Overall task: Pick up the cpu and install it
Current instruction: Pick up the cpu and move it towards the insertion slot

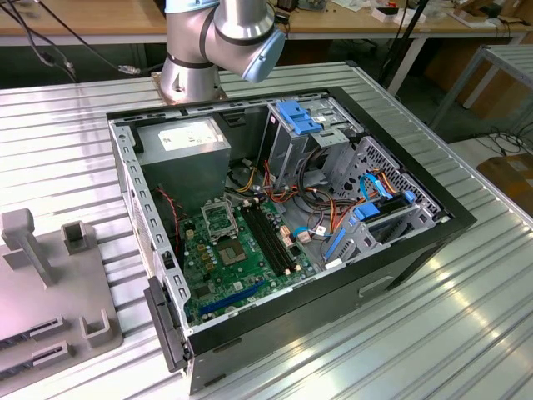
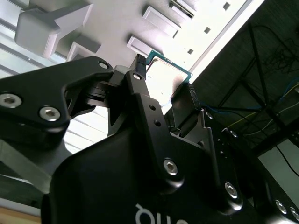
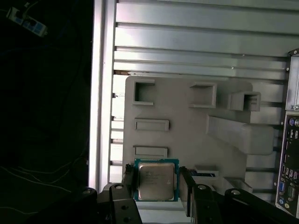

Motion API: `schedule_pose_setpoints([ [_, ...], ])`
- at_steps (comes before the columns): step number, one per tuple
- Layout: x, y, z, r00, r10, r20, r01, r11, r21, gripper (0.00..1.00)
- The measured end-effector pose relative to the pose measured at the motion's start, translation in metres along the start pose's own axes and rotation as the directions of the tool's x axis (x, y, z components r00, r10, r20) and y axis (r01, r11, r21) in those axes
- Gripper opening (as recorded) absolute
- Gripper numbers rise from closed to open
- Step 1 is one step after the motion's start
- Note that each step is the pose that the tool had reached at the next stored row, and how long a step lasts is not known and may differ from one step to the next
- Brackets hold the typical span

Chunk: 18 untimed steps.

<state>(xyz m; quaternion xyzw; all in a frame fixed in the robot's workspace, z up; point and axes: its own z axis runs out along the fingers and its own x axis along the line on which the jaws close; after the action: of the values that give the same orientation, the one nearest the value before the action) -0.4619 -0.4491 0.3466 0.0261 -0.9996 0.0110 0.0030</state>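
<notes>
Between the two black fingers of the pincer, in the first wrist view, sits the cpu, apparently clamped at two opposite edges. It is held flat with its silver face toward that camera; being square, it shows no long axis. Print on the face is too faint to read. The edge nearest the pincer body is in view. Behind it lies a grey fixture plate on the ribbed metal surface.

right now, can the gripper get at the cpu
Probably yes: in the first wrist view the cpu sits right at the tip of the gripper, its metal face uncovered, and the raised blocks of the grey tray lie beside it, not over it.
</notes>
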Motion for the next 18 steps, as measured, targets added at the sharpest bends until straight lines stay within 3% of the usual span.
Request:
schedule_pose_setpoints([
  [3, 0.0, 0.0003, -0.0033, 1.0, 0.0, -0.0001, 0.0, 1.0, 0.0011, 0.47],
  [18, 0.0002, 0.0004, -0.0361, 1.0, 0.0, -0.0008, 0.0, 0.9999, 0.0137, 0.47],
])
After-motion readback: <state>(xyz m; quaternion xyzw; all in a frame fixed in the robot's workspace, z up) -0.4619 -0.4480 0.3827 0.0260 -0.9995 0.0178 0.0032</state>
